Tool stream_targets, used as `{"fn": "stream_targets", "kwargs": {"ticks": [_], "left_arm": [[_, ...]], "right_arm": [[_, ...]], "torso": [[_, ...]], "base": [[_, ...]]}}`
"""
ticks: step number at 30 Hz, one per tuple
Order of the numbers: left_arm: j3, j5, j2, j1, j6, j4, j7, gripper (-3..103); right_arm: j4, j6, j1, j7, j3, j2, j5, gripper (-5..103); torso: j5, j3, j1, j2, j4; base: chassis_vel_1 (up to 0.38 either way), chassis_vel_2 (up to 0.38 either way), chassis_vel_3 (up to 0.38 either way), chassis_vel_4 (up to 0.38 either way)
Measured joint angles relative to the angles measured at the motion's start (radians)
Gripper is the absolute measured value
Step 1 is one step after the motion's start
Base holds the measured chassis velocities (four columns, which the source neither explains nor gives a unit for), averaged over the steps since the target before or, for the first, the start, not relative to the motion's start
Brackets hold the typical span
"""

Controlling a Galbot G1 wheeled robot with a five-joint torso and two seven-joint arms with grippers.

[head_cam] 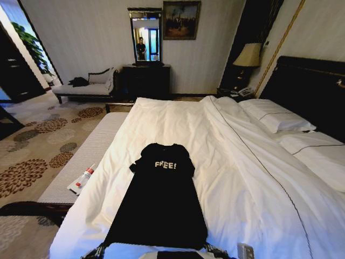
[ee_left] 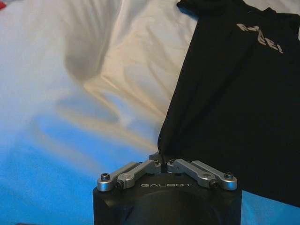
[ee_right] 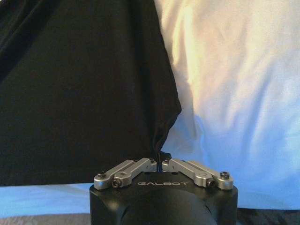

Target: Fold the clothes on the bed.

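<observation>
Left wrist view: left claw [ee_left: 161, 161] is pinched tight on the T-shirt's [ee_left: 234, 103] hem corner — shirt stretching away ahead over the bed [ee_left: 70, 93]. Right claw [ee_right: 159, 161] likewise grips the opposite corner, fabric [ee_right: 79, 93] spread beyond it.

Matt black cloth T-shirt [head_cam: 159, 205]; smooth white cloth duvet [head_cam: 253, 183]; dark glossy wooden headboard [head_cam: 312, 89].

"FREE!" on T-shirt [head_cam: 160, 186]; "GALBOT" on pincer [ee_left: 163, 161] housings.
</observation>
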Motion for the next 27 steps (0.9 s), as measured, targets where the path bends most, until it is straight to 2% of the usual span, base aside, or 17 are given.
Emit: {"fn": "stream_targets", "kwargs": {"ticks": [6,8,9,10,12,13,14,16,17,18,19,20,21,22,25,26,27], "left_arm": [[0.030,0.013,-0.011,-0.021,0.000,0.002,-0.012,0],[0.030,0.015,-0.009,-0.022,0.001,-0.009,-0.018,-1],[0.029,0.018,-0.007,-0.022,0.002,-0.023,-0.021,3],[0.027,0.023,-0.006,-0.024,0.004,-0.033,-0.024,8],[0.024,0.033,-0.007,-0.030,0.007,-0.049,-0.028,19],[0.024,0.033,-0.007,-0.030,0.007,-0.049,-0.028,19],[0.023,0.034,-0.007,-0.033,0.008,-0.053,-0.030,19],[0.018,0.034,-0.008,-0.037,0.009,-0.056,-0.033,30],[0.018,0.034,-0.008,-0.037,0.009,-0.056,-0.033,30],[0.015,0.034,-0.008,-0.037,0.009,-0.056,-0.034,36],[0.013,0.034,-0.008,-0.037,0.009,-0.055,-0.034,41],[0.010,0.034,-0.007,-0.036,0.008,-0.052,-0.034,46],[0.010,0.034,-0.007,-0.036,0.008,-0.052,-0.034,46],[0.008,0.033,-0.007,-0.037,0.006,-0.049,-0.034,52],[0.001,0.037,-0.009,-0.043,0.002,-0.046,-0.033,62],[0.001,0.037,-0.009,-0.043,0.002,-0.046,-0.033,62],[-0.002,0.047,-0.010,-0.043,-0.001,-0.046,-0.032,68]], "right_arm": [[-0.008,0.016,0.010,-0.008,0.000,0.004,-0.017,0],[0.000,0.016,0.007,-0.014,0.002,0.003,-0.021,3],[0.009,0.020,0.004,-0.019,0.003,0.001,-0.026,8],[0.015,0.027,0.000,-0.027,0.003,-0.003,-0.031,8],[0.028,0.048,-0.008,-0.046,0.003,-0.016,-0.043,19],[0.028,0.048,-0.008,-0.046,0.003,-0.016,-0.043,19],[0.034,0.056,-0.011,-0.051,0.004,-0.023,-0.044,25],[0.046,0.069,-0.018,-0.057,0.012,-0.033,-0.042,35],[0.046,0.069,-0.018,-0.057,0.012,-0.033,-0.042,35],[0.054,0.072,-0.023,-0.057,0.019,-0.037,-0.040,35],[0.059,0.074,-0.027,-0.057,0.024,-0.040,-0.039,46],[0.064,0.075,-0.031,-0.057,0.029,-0.043,-0.039,51],[0.064,0.075,-0.031,-0.057,0.029,-0.043,-0.039,51],[0.065,0.077,-0.033,-0.057,0.034,-0.046,-0.040,51],[0.065,0.088,-0.012,-0.053,0.066,-0.062,-0.026,68],[0.065,0.088,-0.012,-0.053,0.066,-0.062,-0.026,68],[0.065,0.090,0.003,-0.049,0.079,-0.070,0.004,73]], "torso": [[0.0000,0.000,0.000,0.000,0.0001],[0.0000,0.000,0.000,0.000,0.0001],[0.0000,0.000,0.000,0.000,0.0001],[0.0001,0.000,0.000,0.000,0.0001],[0.0000,0.000,0.000,0.000,0.0001],[0.0000,0.000,0.000,0.000,0.0001],[0.0001,0.000,0.000,0.000,0.0001],[0.0000,0.000,0.000,0.000,0.0001],[0.0000,0.000,0.000,0.000,0.0001],[0.0000,0.000,0.000,0.000,0.0001],[0.0000,0.000,0.000,0.000,0.0001],[-0.0001,0.000,0.000,0.000,0.0000],[-0.0001,0.000,0.000,0.000,0.0000],[0.0000,0.000,0.000,0.000,0.0000],[-0.0001,0.000,0.000,0.000,-0.0002],[-0.0001,0.000,0.000,0.000,-0.0002],[0.0000,0.000,0.000,0.000,0.0000]], "base": [[0.000,0.000,0.000,0.000],[0.000,0.000,0.000,0.000],[0.000,0.000,0.000,0.000],[0.000,0.000,0.000,0.000],[0.000,0.000,0.000,0.000],[0.000,0.000,0.000,0.000],[0.000,0.000,0.000,0.000],[0.000,0.000,0.000,0.000],[0.000,0.000,0.000,0.000],[0.000,0.000,0.000,0.000],[0.000,0.000,0.000,0.000],[0.000,0.000,0.000,0.000],[0.000,0.000,0.000,0.000],[0.000,0.000,0.000,0.000],[0.000,0.000,0.000,0.000],[0.000,0.000,0.000,0.000],[0.000,0.000,0.000,0.000]]}}
